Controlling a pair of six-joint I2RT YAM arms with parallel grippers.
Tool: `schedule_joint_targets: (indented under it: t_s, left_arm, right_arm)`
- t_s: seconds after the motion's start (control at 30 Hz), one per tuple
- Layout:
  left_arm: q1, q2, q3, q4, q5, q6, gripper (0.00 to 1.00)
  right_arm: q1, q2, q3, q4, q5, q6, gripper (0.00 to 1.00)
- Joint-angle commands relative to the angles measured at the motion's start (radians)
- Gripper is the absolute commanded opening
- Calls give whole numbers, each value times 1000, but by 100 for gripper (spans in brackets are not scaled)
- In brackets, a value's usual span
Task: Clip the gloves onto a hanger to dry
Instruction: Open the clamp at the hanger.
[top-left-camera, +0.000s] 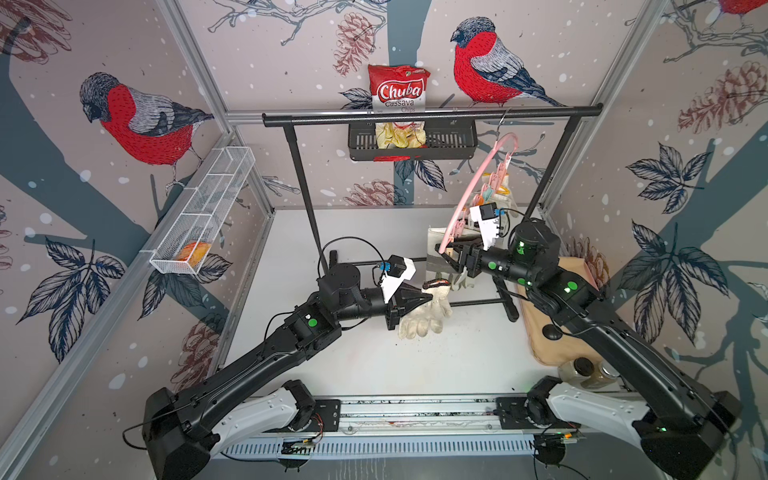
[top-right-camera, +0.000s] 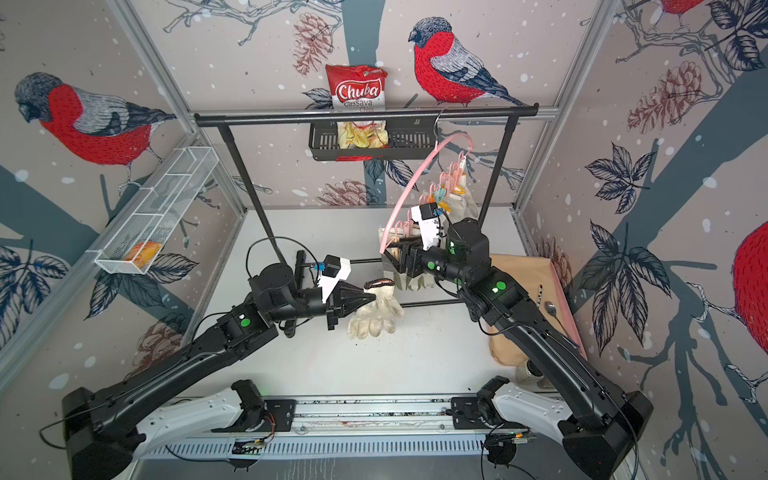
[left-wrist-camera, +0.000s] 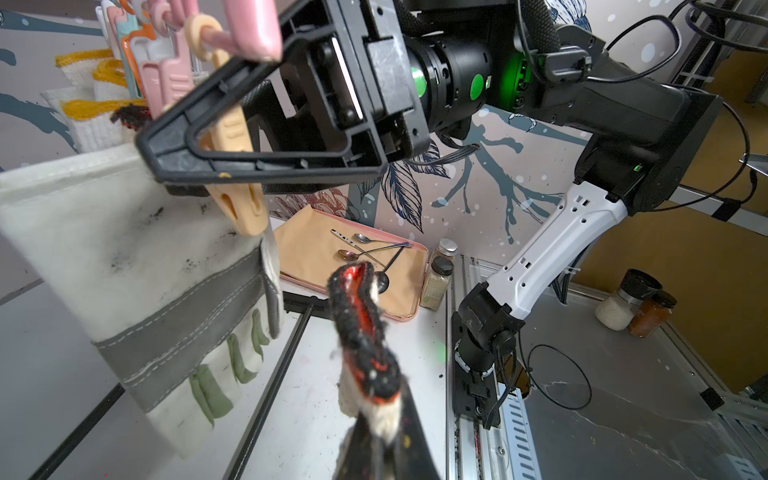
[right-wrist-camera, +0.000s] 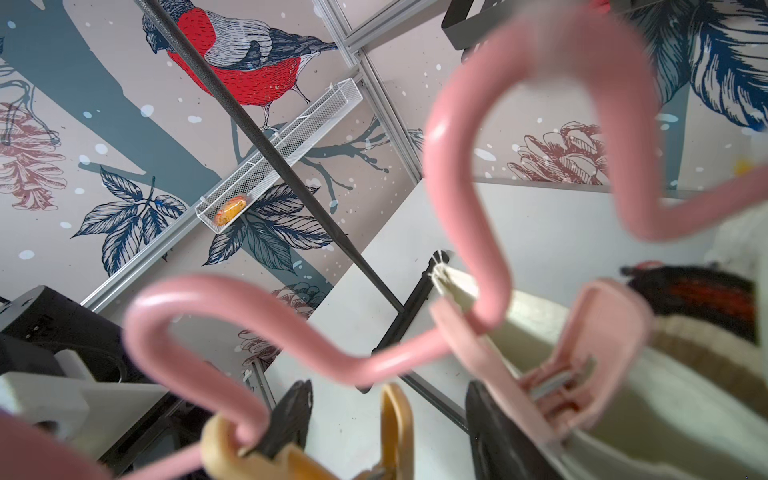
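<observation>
Left wrist view: the left pincer (left-wrist-camera: 380, 419) is clamped tight on the black-and-red cuff of a knit glove (left-wrist-camera: 357, 316), centre frame. Upper left, the right pincer (left-wrist-camera: 193, 126) has its jaws apart around a peach clothespin (left-wrist-camera: 239, 199) on the pink hanger (left-wrist-camera: 253, 29), beside a clipped canvas glove (left-wrist-camera: 124, 257).

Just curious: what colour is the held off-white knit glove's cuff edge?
Cuff edge: black and red, best in left wrist view.

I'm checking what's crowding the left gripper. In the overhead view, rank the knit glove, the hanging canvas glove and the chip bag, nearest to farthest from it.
From the left gripper:
1. knit glove: gripped near its cuff, dangling below.
2. canvas glove: just beyond, clipped to the pink hanger.
3. chip bag: farthest, in the black basket at the back wall.
</observation>
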Motion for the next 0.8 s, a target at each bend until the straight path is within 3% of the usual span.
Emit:
schedule_joint_targets:
  t_s: [0.0,0.77]
  left_arm:
    - [1,6,14,13,-4,8,0]
    - [1,10,24,-6,-10,13,0]
  right_arm:
    - [-2,12,12,74,-52,-20,61]
    - [-28,87,51,141,-146,-46,63]
